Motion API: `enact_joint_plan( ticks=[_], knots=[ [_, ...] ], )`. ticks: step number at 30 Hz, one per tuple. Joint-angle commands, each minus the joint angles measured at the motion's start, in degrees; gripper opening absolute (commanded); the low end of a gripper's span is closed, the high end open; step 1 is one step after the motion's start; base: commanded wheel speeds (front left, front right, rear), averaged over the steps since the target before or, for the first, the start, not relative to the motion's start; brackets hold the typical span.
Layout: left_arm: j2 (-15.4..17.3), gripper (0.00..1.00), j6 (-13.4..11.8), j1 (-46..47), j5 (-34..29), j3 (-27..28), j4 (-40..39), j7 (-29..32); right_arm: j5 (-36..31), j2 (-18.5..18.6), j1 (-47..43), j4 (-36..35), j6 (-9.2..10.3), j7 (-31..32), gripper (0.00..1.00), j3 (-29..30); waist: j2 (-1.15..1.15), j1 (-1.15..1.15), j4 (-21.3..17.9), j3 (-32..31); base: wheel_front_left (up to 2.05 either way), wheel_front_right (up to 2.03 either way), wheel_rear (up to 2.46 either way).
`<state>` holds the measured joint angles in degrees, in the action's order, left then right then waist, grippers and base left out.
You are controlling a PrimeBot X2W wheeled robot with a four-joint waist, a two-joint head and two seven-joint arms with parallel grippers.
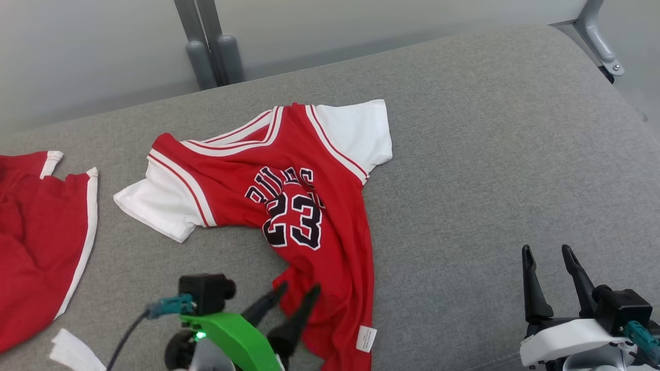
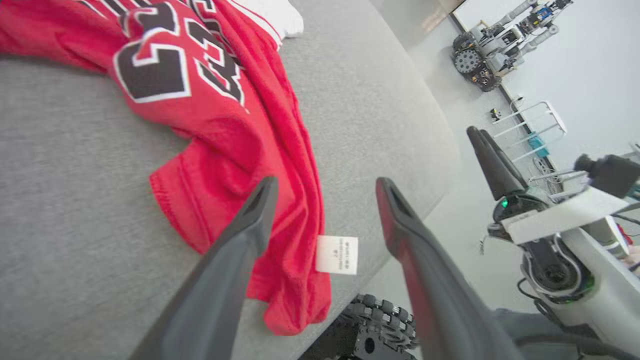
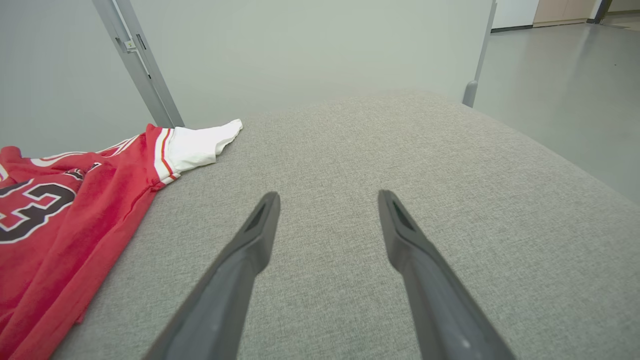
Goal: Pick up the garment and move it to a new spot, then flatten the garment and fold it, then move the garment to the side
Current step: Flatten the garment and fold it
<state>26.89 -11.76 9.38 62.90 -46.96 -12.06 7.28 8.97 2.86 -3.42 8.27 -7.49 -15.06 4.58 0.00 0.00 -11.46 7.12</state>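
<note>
The garment (image 1: 289, 206) is lying rumpled mid-frame on the cushion (image 1: 490, 154), so flattening seems to be starting; the next move is calling for pinching the bunched hem (image 1: 335, 330) and drawing it straight. The left gripper (image 1: 298, 288), bottom centre, is hovering spread wide over that hem, grasping nothing; the right gripper (image 1: 546, 251), lower right, is likewise gaping above bare cushion.

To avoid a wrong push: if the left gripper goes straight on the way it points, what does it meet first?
Probably the red jersey: the open left gripper points at its crumpled lower part, near the white label. Depth is unclear, so it could reach the grey cushion instead.
</note>
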Motion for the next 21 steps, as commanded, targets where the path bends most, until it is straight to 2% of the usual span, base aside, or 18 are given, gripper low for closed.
enact_joint_plan(
  ticks=[1,4,7,15,16,17,18,21],
  knots=[
    [0.0,1.00,-1.4,1.4,0.3,2.1,2.8,-1.1,-0.3,0.1,0.2,-0.1,0.00,-0.2,1.00,-0.4,0.00,0.00,-0.5,0.5,0.00,0.00,0.00],
    [-1.1,1.00,-1.7,3.0,1.6,3.8,9.3,-1.0,-0.1,0.1,0.5,0.0,0.00,-0.2,1.00,-0.8,0.00,0.00,-1.3,1.1,0.00,0.00,0.00],
    [-2.2,1.00,-0.3,5.2,2.4,3.4,16.8,0.5,0.3,0.1,1.4,0.1,0.00,-0.2,1.00,-1.2,0.00,0.00,-2.5,1.9,0.00,0.00,0.00],
    [-7.4,1.00,6.0,9.0,3.8,1.0,31.0,2.7,0.8,0.1,1.5,0.4,0.00,-0.2,1.00,-0.5,0.00,0.00,-3.4,3.2,0.00,0.00,0.00],
    [-8.4,0.85,6.4,9.2,4.7,1.6,32.6,2.0,0.8,0.1,1.6,0.5,0.00,-0.2,1.00,-0.5,0.00,0.00,-3.4,3.3,0.00,0.00,0.00],
    [-9.0,0.00,6.8,9.6,4.8,2.3,33.4,0.9,0.8,0.1,1.6,0.6,0.00,-0.2,1.00,-0.6,0.00,0.00,-3.5,3.2,0.00,0.00,0.00],
    [-8.7,0.00,7.2,10.1,4.3,2.9,33.9,-0.5,1.0,0.1,1.7,0.5,0.00,-0.2,1.00,-0.4,0.00,0.00,-3.5,3.2,0.00,0.00,0.00],
    [-7.1,0.00,5.0,11.0,1.3,5.0,34.0,-6.2,0.9,0.1,1.3,0.3,0.00,-0.2,1.00,0.2,0.00,0.00,-3.0,2.7,0.00,0.00,0.00]
  ],
)
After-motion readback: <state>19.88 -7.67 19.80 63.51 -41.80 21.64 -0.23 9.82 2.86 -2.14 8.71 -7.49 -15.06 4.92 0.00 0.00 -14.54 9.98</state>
